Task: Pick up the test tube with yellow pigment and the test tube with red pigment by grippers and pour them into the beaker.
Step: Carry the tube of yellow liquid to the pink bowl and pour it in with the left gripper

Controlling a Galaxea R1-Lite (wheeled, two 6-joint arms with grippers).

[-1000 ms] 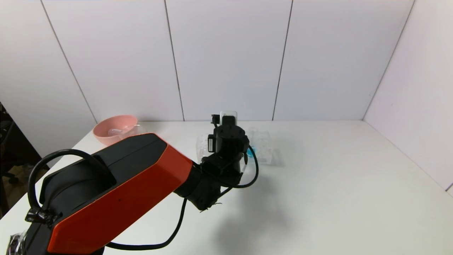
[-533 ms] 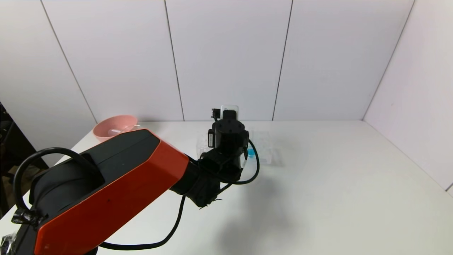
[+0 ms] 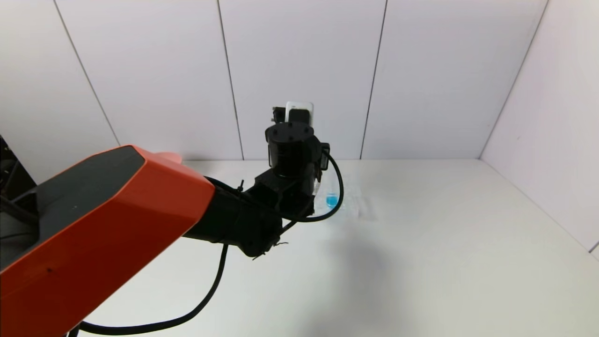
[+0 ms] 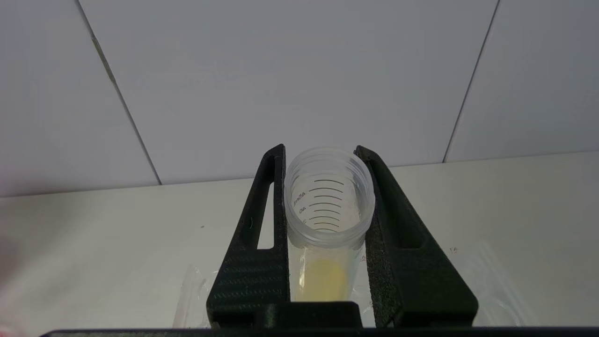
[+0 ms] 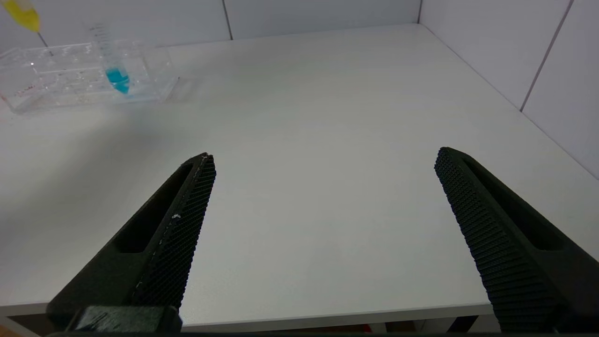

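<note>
Nearest to me, at the front edge of the surface (image 5: 327, 140), my right end effector (image 5: 323, 224) is held level in the air with its two black ribbed fingers (image 5: 182, 234) spread wide and nothing between them; the head view does not show it. Farther out and to the left, my left arm with its orange-red shell (image 3: 107, 224) reaches forward over the surface, and my left end effector (image 4: 325, 196) is raised above the middle of it, closed on the test tube with yellow pigment (image 4: 327, 210). That tube stands upright between the two black fingers (image 4: 252, 252), gripped just below its ribbed open mouth, with black graduation lines on its wall and a little yellow liquid at its bottom. From the right wrist view only the yellow tip of this tube (image 5: 22, 13) shows, hanging clear above the rack. Below the left end effector, the clear many-holed tube rack (image 5: 70, 79) rests on the surface, and a tube with blue liquid (image 5: 114, 70) stands upright in its right part. Near the rack's left end I see a faint reddish trace, too small to tell what it is. At the far left, only a sliver of the pink bowl (image 3: 169, 156) shows behind my left arm.
</note>
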